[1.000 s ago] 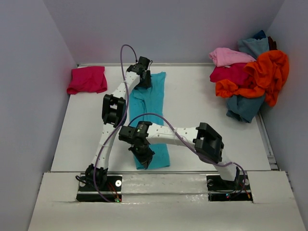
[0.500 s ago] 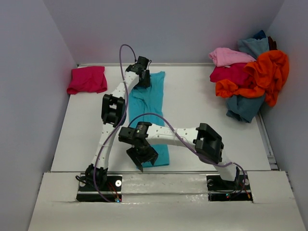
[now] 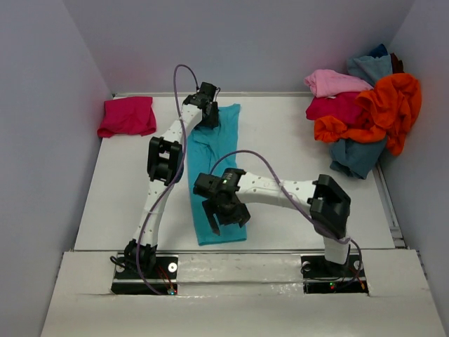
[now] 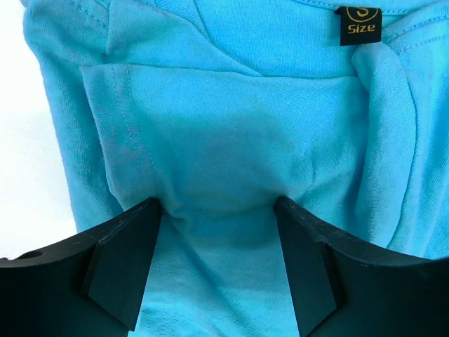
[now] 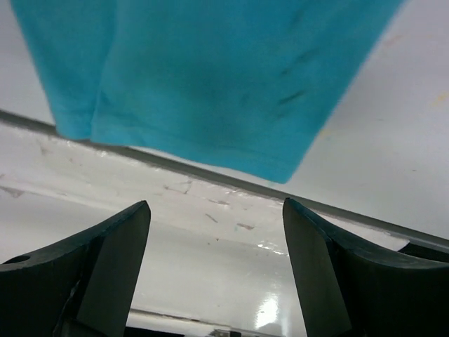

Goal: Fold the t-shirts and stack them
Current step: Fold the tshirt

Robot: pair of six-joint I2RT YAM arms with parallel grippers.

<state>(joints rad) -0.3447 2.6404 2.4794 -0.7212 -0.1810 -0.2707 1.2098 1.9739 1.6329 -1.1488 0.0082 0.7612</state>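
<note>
A bright turquoise t-shirt (image 3: 220,144) lies folded into a long narrow strip running from the far middle of the table to its near edge. My left gripper (image 3: 208,116) rests on the shirt's far, collar end. In the left wrist view its fingertips (image 4: 151,210) are set wide and press into the cloth (image 4: 224,133) below the size label (image 4: 358,24). My right gripper (image 3: 226,216) hovers open over the near end. In the right wrist view nothing is between its fingers (image 5: 130,225), and the hem (image 5: 210,77) shows just ahead of them.
A folded magenta-pink shirt (image 3: 128,116) lies at the far left. A loose pile of orange (image 3: 387,105), light pink (image 3: 330,82), crimson (image 3: 335,107) and dusty blue (image 3: 358,157) shirts sits at the far right. The table's raised front rail (image 5: 210,203) runs under the right gripper.
My right gripper has opened and let go of the shirt's near end, then drifted right and slightly away. The near end now lies flat. The left arm has not moved.
</note>
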